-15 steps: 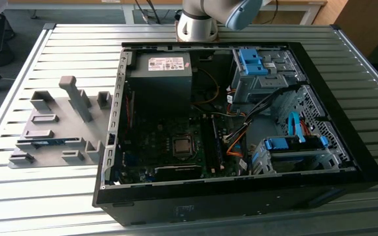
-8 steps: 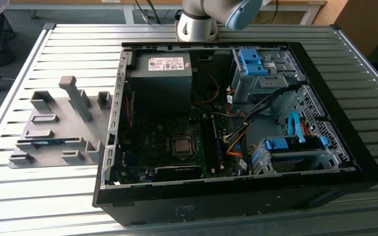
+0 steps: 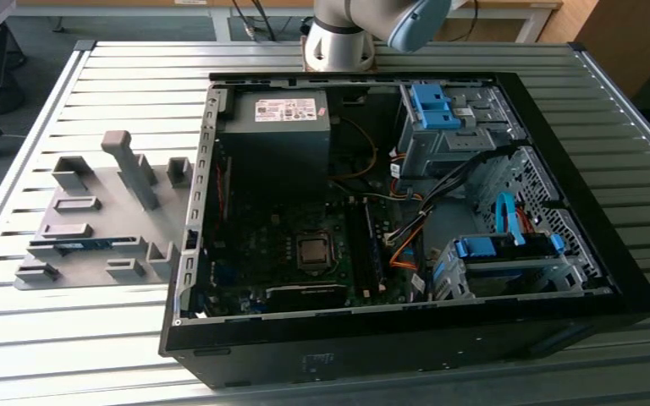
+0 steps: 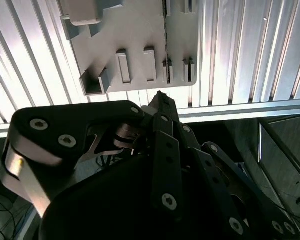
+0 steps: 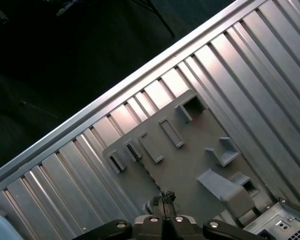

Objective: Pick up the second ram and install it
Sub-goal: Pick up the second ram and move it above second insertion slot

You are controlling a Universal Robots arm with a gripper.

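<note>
The second ram [image 3: 82,246], light, stiff and fragile, stands on edge in the grey holder block [image 3: 111,211] at the exterior view's left of the open computer case [image 3: 630,288], and is probably best pinched mid-length across its flat faces; the gripper [image 5: 162,196] hangs over the holder, fingers pressed together and empty.

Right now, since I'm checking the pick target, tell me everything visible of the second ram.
The second ram is a long, thin blue-green board standing on edge in a slot of the grey holder, whose walls touch it. The holder rests on the ribbed table, at the exterior view's left of the open case. Chips and sticker cannot be made out.
</note>
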